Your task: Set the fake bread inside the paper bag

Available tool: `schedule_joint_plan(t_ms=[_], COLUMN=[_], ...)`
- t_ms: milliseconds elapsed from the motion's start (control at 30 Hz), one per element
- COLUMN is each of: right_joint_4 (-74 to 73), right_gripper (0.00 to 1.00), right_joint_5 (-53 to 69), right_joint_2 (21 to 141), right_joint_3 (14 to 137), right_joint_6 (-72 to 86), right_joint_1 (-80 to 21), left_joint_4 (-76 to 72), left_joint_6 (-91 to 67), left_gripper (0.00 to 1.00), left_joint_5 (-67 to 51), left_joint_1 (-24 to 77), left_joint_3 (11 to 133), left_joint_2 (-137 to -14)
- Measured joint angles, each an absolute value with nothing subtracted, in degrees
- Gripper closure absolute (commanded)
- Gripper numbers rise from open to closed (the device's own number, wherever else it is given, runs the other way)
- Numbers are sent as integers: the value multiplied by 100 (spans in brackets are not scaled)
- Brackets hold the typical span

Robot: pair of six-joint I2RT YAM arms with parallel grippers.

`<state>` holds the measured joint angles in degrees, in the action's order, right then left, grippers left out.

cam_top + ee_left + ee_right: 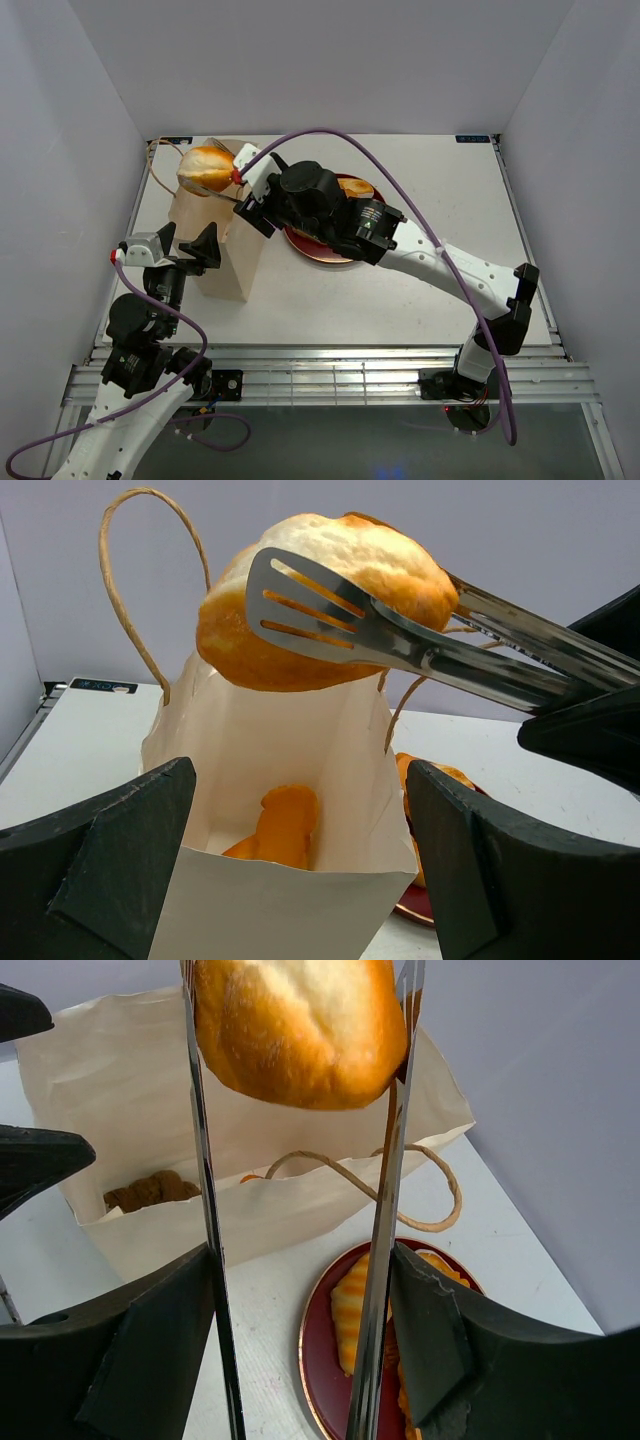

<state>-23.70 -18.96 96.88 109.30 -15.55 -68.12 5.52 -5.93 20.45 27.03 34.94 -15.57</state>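
Note:
The cream paper bag (222,262) stands open at the table's left. My right gripper (252,192) holds metal tongs (400,645) that clamp a golden round bread roll (207,168) above the bag's mouth. In the right wrist view the roll (300,1030) hangs between the tong arms (205,1210) over the bag (250,1210). An orange pastry (285,825) and a brown one (150,1192) lie inside the bag. My left gripper (185,246) is open, its fingers (120,860) in front of the bag's near wall (270,900).
A dark red plate (312,253) sits right of the bag, partly under my right arm, with a striped orange pastry (355,1310) and others on it. The bag's cord handle (420,1200) droops toward the plate. White walls enclose the table.

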Motion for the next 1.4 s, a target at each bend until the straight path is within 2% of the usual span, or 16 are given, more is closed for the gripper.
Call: schedule_joint_plan(t_ms=[467, 800, 1067, 1200, 1400], right_joint_4=[-2220, -1964, -1518, -1243, -679], right_gripper=[30, 35, 35, 36, 36], right_joint_5=[-1892, -1844, -1793, -2045, -2757], right_joint_2=[9559, 9365, 8694, 8071, 6661], right_joint_3=[10927, 10884, 10394, 9837, 7795], right_joint_6=[-1568, -1520, -1413, -1378, -1111], right_joint_1=[-6812, -6812, -6812, -6812, -6790], left_joint_4=[552, 552, 552, 552, 552], left_joint_6=[-593, -593, -593, -593, -593], left_gripper=[3, 3, 3, 2, 2], left_joint_5=[2043, 2034, 2034, 2036, 2045], left_joint_1=[2703, 2703, 2703, 2703, 2703], left_joint_3=[3494, 3494, 3494, 3494, 3494], left_joint_2=[-1559, -1570, -1570, -1570, -1570])
